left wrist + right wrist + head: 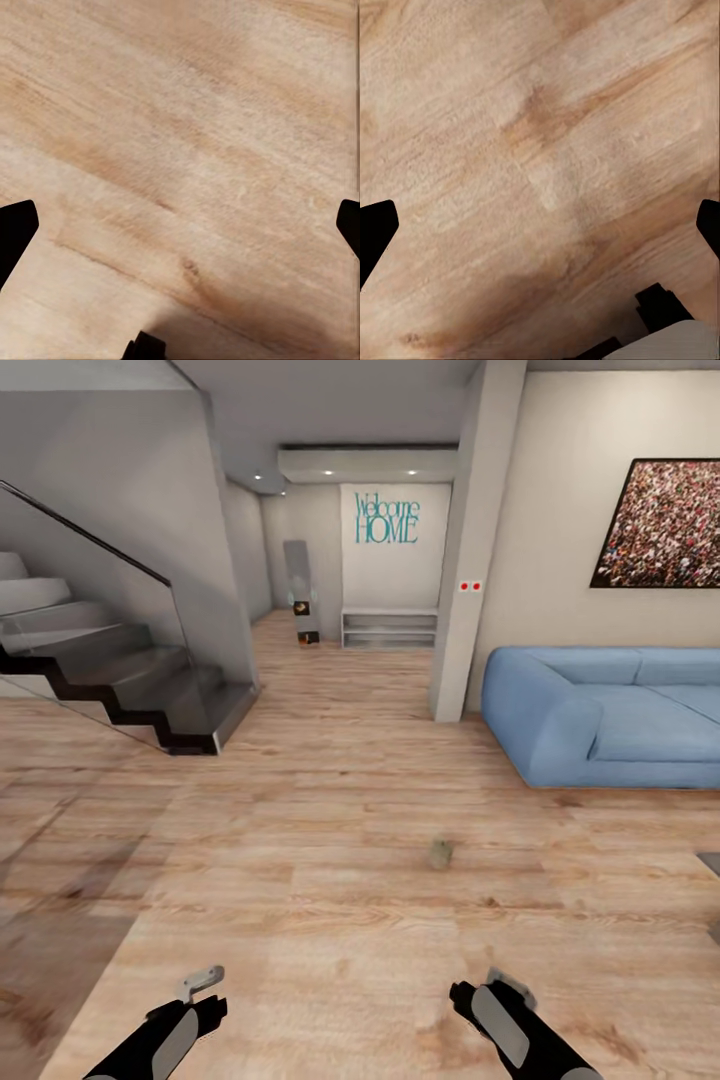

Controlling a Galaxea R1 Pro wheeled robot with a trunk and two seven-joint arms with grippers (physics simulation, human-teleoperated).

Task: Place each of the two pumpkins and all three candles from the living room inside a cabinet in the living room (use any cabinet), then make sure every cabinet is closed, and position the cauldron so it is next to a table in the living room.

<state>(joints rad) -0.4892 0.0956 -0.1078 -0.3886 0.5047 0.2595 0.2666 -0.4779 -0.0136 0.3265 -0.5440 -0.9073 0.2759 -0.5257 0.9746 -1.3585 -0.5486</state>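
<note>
No pumpkin, cauldron, cabinet or table is in view. A small grey-brown candle [440, 853] lies on the wooden floor [330, 830] ahead of me and a little to the right. My left arm [168, 1032] and right arm [512, 1025] hang low at the bottom of the head view, both pointing down at the floor. In the left wrist view, the left gripper [180, 225] is open over bare floorboards, its dark fingertips [16, 232] far apart. The right gripper [540, 225] is likewise open over floorboards, holding nothing.
A dark staircase with a glass rail [120, 670] rises at the left. A blue sofa [610, 715] stands at the right, beside a pale pillar [470, 560]. Pale grey open shelving [390, 628] and a tall grey stand [300, 595] are at the far wall. A grey edge [712, 862] shows at the right.
</note>
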